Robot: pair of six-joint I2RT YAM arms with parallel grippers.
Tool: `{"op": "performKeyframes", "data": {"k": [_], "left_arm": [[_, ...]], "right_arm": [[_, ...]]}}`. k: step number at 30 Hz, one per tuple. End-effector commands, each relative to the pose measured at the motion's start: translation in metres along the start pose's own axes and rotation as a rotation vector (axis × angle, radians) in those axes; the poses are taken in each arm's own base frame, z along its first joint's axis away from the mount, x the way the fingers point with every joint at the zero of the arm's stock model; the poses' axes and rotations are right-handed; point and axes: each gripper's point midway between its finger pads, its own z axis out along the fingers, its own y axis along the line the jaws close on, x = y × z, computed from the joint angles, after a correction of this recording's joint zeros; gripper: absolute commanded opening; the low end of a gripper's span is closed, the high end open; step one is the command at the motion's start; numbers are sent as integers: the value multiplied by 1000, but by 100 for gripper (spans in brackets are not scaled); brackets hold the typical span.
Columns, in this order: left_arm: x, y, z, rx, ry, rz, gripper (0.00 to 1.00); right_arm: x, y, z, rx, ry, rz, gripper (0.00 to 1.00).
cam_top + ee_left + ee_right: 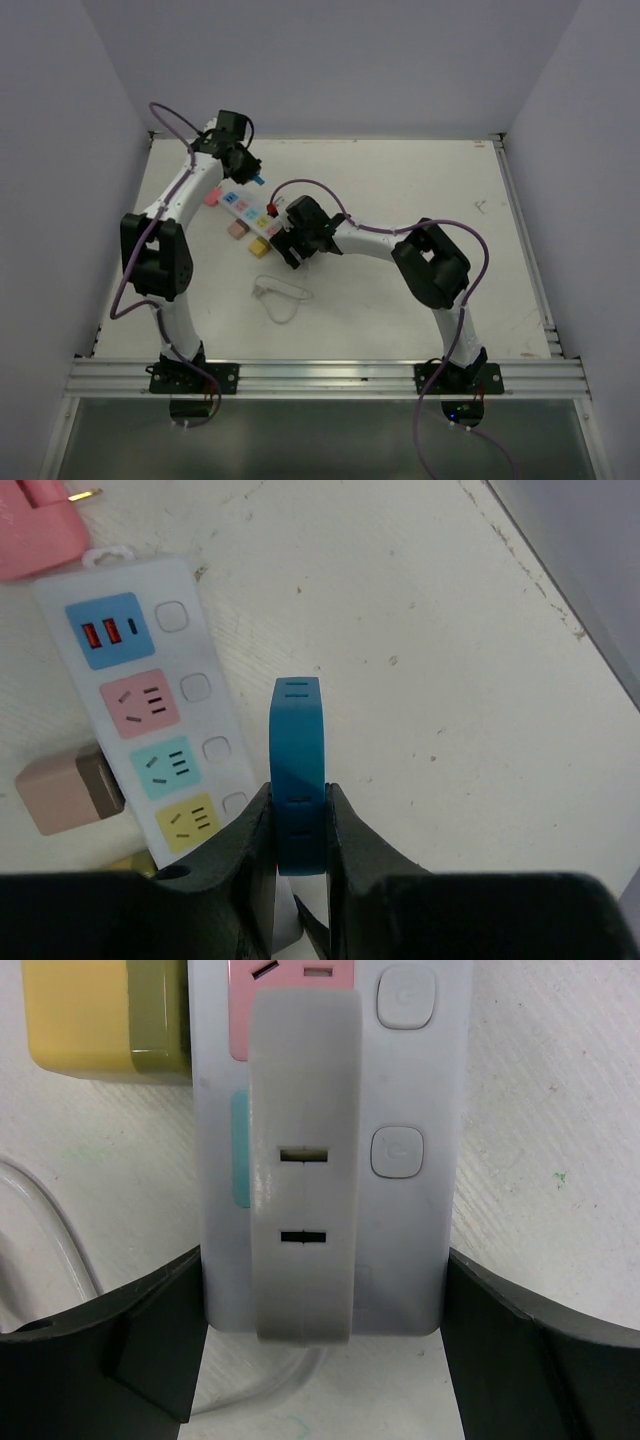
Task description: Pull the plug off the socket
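Left gripper (pixel 298 798): closed tight on a blue plug (pixel 297 730), which juts ahead past the fingertips and is held clear of everything.
Socket (pixel 210 720): lies to that gripper's left, apart from the blue plug. Its long axis runs roughly along the fingers' reach, and the four faces seen there are bare.
Right gripper (pixel 322 1260): spread wide, gripping the socket's end. Its fingers (pixel 150 1340) flank the socket's end, one at each long side, touching.
Pale grey plug (pixel 303 1090): centred between those fingers, over the socket's last faces, long axis along the socket. Whether it is seated, I cannot tell.
Yellow plug (pixel 100 1015): off the socket, ahead-left of the right gripper.
Nearer arm: the right, by far. Its fingers would need to let go of the socket, narrow onto the grey plug, then draw away from the socket's face.
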Motion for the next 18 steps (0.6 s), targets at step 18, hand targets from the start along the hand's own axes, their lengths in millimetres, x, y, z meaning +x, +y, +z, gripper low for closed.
{"op": "performKeyframes", "data": {"k": [18], "left_arm": [[-101,155,1,149,-212,-147,1]], "right_arm": [[192,20,-9,-91,634,-69,0]]}}
